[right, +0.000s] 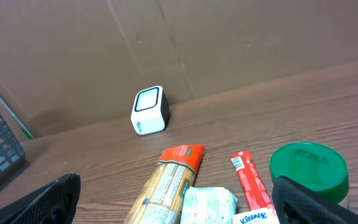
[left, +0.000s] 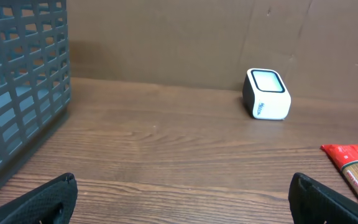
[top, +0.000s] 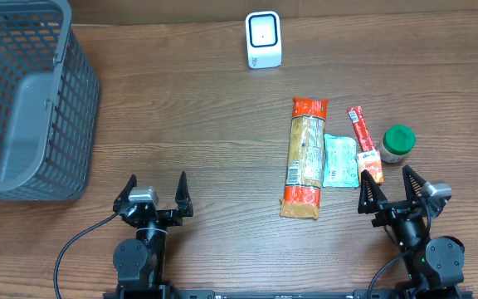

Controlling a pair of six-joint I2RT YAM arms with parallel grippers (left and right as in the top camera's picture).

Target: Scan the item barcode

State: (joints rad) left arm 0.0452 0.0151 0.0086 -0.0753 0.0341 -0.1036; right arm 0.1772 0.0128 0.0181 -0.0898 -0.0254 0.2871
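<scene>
The items to be scanned are laid in a row on the wooden surface (top: 206,124), just ahead of the right claw (top: 384,172): a long clear pasta packet with orange-red ends (top: 305,158), a pale green tissue pack (top: 339,160), a red stick sachet (top: 363,143) and a green-lidded jar (top: 398,143). The white box scanner (top: 263,40) is set well apart. The pasta packet is judged light, crinkly and brittle inside, and is best taken across its middle. The right claw and the left claw (top: 156,178) are spread wide, empty, and held high at the near edge.
</scene>
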